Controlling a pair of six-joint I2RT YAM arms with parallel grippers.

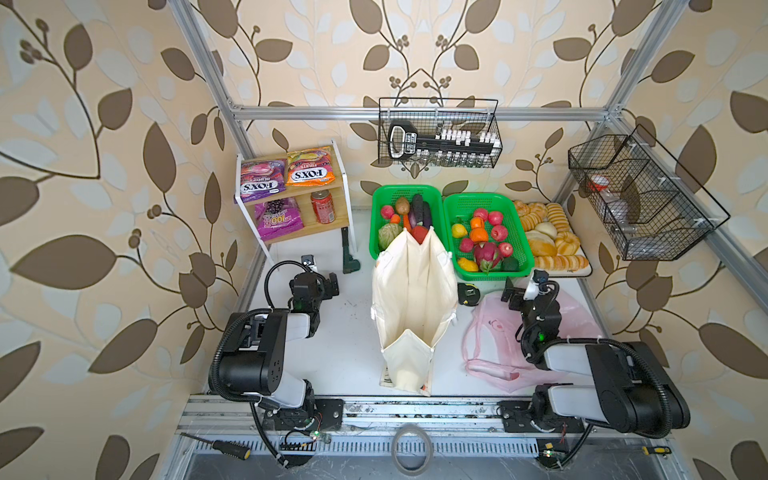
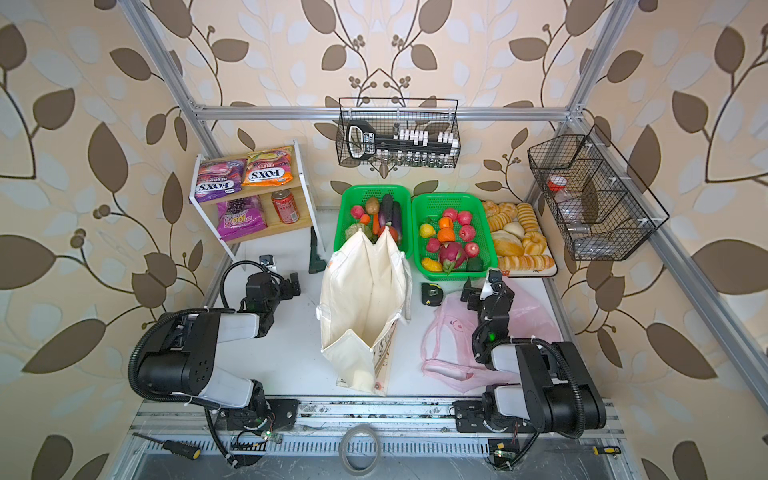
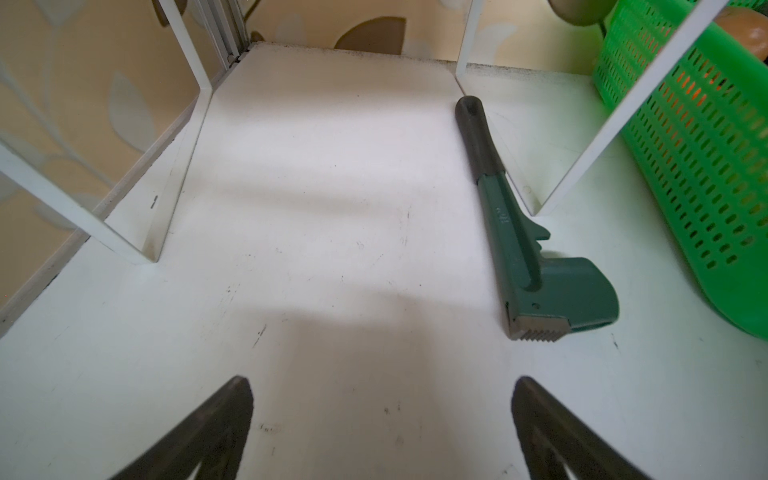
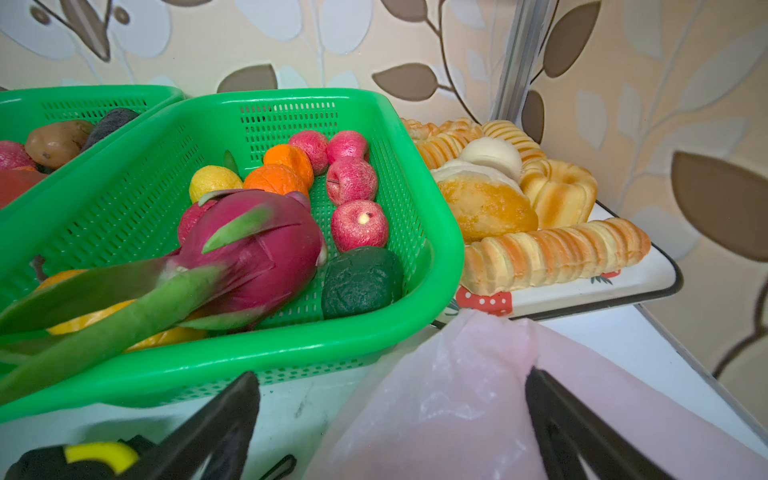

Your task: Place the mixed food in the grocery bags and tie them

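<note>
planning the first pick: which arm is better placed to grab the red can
Left. The left gripper is open, just in front of the shelf with the red can; the right gripper hovers over the pink bag, to the right of the canvas tote.

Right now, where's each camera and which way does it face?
Top views: overhead, front, looking down and back; in both top views left arm, right arm flank canvas tote.
Left wrist: low, facing the wrench by the shelf legs; left fingers open.
Right wrist: low, facing fruit basket and bread; right fingers open by the pink bag.
Shared: fruit basket, right wrist and top views.
</note>
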